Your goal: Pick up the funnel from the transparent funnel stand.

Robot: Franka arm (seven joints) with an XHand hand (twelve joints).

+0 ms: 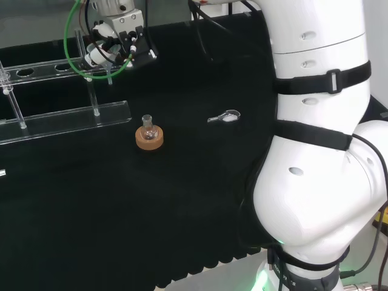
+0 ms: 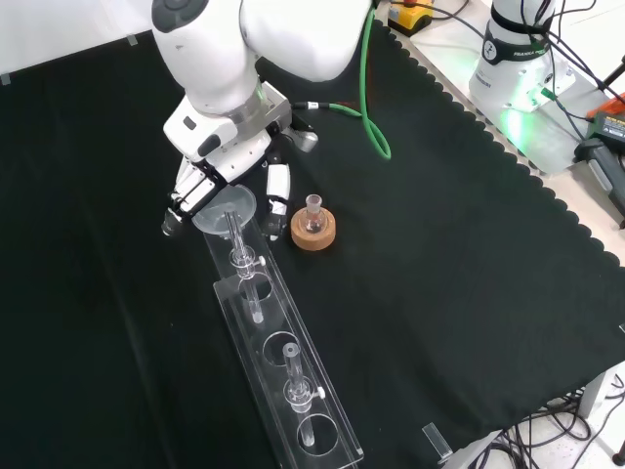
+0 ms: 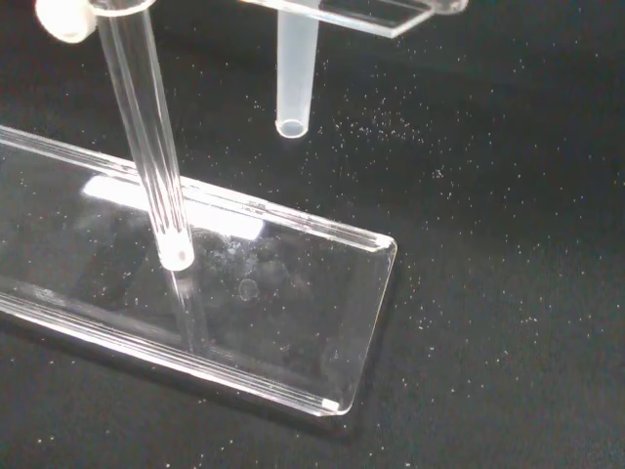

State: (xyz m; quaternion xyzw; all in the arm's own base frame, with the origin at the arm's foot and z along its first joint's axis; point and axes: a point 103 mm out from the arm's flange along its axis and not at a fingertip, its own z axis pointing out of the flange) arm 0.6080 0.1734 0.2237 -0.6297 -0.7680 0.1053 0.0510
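Note:
The clear funnel sits at the far end of the transparent stand, wide cone up and stem hanging through the upper shelf. In the wrist view its stem ends above the cloth just past the stand's base plate. My hand hovers over the cone, with fingers on one side and the thumb on the other, a small gap showing on each side. In the head view the hand is at the right end of the stand.
A cork ring with a small flask stands just right of the funnel in the front view, and it also shows in the head view. A small spoon lies farther right. A stand post rises close to the stem.

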